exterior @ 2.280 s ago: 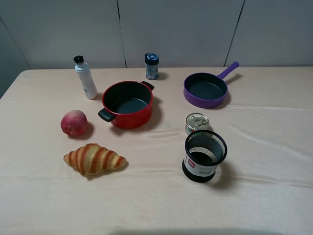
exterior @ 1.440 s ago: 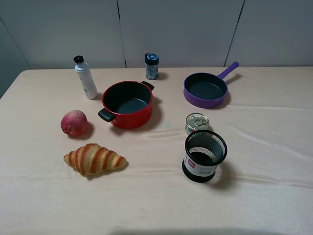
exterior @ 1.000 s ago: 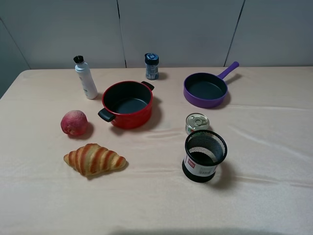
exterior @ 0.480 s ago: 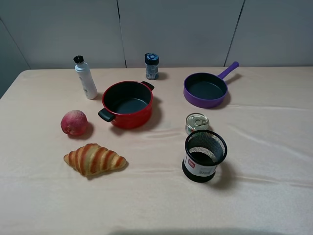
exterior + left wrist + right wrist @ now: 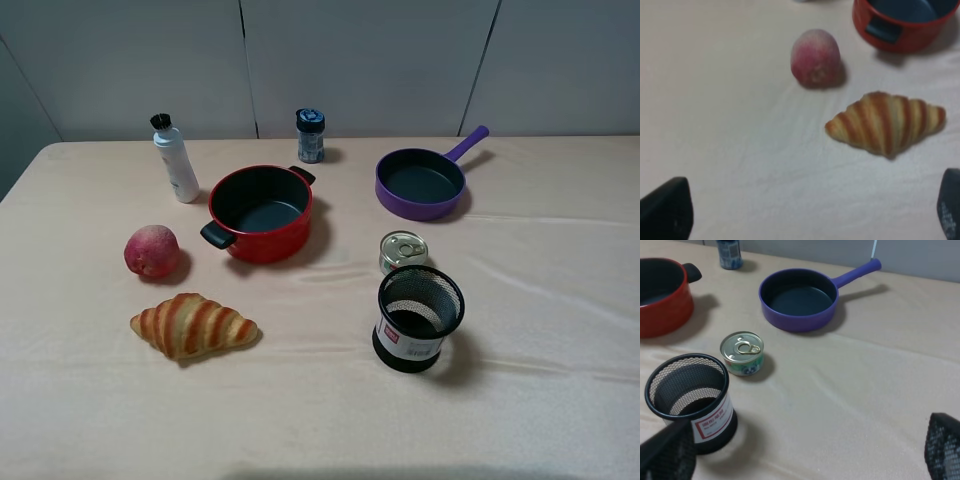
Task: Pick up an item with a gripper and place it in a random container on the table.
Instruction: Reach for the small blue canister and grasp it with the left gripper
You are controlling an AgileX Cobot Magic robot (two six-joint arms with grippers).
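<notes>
— What has moved just now?

— Nothing that I can find. Over the last couple of seconds every object has kept its place, and neither of my arms shows in the high view. I judge the task not yet begun, with the whole reach ahead of me.

— And your pincers?

— My left pincer (image 5: 807, 210) is spread wide. Its two tips sit at the far edges of its own camera, with only bare cloth between them. My right pincer (image 5: 805, 450) is spread the same way and is just as empty.

— Where is the thing to fetch?

— The small clear glass jar with the dark blue lid (image 5: 310, 136) stands upright behind the red pot with black handles (image 5: 265, 240). It is near the back wall and touches nothing. The black wire-mesh cylindrical cup (image 5: 408, 342) stands in front of that pot, off toward my right arm's side. The small silver pull-tab tin can (image 5: 403, 250) is on that same side of the pot, just behind the cup. The jar lies well apart from both pincers, so I expect a long reach past the pot.

— Any writing you can read?

— The cup wears a white label with a red band and small characters, too blurred for me to read. The jar's bluish label is too small to make out. The tin shows a greenish band and no legible words.
</notes>
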